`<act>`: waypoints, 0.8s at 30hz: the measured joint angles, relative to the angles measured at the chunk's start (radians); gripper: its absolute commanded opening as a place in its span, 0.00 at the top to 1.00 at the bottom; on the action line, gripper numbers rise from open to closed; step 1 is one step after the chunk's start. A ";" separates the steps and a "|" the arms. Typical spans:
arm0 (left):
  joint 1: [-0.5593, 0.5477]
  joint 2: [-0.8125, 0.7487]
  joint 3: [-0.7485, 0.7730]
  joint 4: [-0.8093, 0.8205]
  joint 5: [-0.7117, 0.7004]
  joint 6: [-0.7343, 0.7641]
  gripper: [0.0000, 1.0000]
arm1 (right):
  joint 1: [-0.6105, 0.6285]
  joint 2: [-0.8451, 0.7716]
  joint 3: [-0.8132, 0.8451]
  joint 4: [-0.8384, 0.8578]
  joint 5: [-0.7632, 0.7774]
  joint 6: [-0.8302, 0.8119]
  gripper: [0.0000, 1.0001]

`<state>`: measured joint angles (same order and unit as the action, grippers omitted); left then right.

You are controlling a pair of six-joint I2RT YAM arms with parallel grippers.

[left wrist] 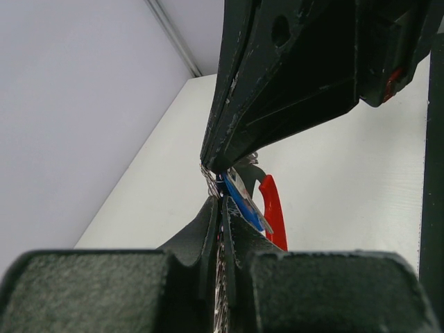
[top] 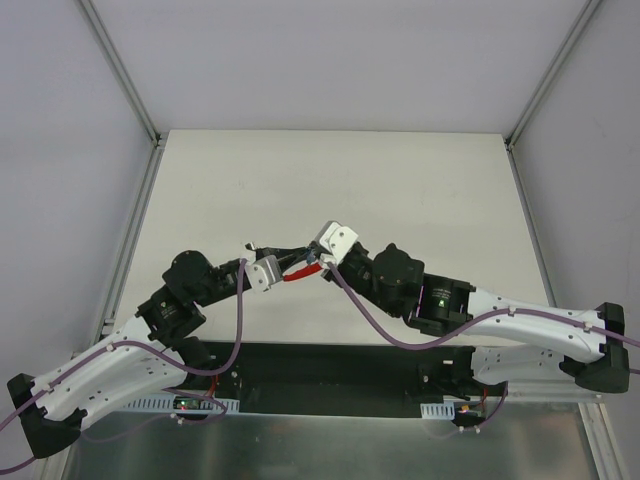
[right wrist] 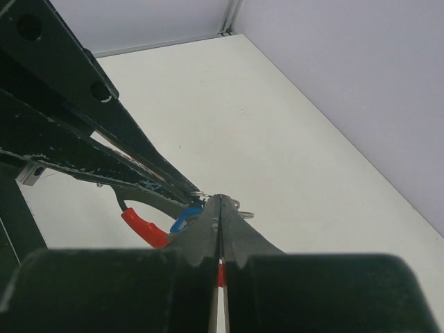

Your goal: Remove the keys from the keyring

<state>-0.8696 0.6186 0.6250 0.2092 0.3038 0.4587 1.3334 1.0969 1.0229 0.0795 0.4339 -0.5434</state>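
Note:
Both grippers meet tip to tip above the middle of the table (top: 420, 190). My left gripper (top: 296, 266) (left wrist: 222, 201) is shut, with a ridged silvery strip of the keys (left wrist: 222, 277) pinched between its fingers. My right gripper (top: 316, 262) (right wrist: 220, 200) is shut at the keyring, whose thin wire loops (right wrist: 240, 207) stick out beside its tip. The ring's red tag (top: 297, 276) (left wrist: 272, 208) (right wrist: 142, 226) hangs below the two tips. A blue flat piece (left wrist: 244, 202) (right wrist: 182, 218) sits next to it. What exactly lies between the right fingers is hidden.
The white table has grey walls on three sides and metal corner posts (top: 120, 70). A black base strip (top: 330, 370) runs along the near edge, and purple cables (top: 370, 320) trail over both arms.

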 measured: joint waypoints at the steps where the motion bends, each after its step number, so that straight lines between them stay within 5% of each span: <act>1: 0.000 0.000 0.000 0.000 0.000 0.000 1.00 | 0.000 0.000 0.000 0.002 0.007 0.000 0.99; 24: 0.000 0.021 -0.001 0.003 -0.052 -0.002 1.00 | -0.001 -0.001 -0.059 0.043 -0.159 -0.051 0.99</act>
<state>-0.8700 0.6395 0.6243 0.2119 0.2516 0.4572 1.3323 1.0958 0.9642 0.1223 0.2749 -0.5941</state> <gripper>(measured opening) 0.008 0.012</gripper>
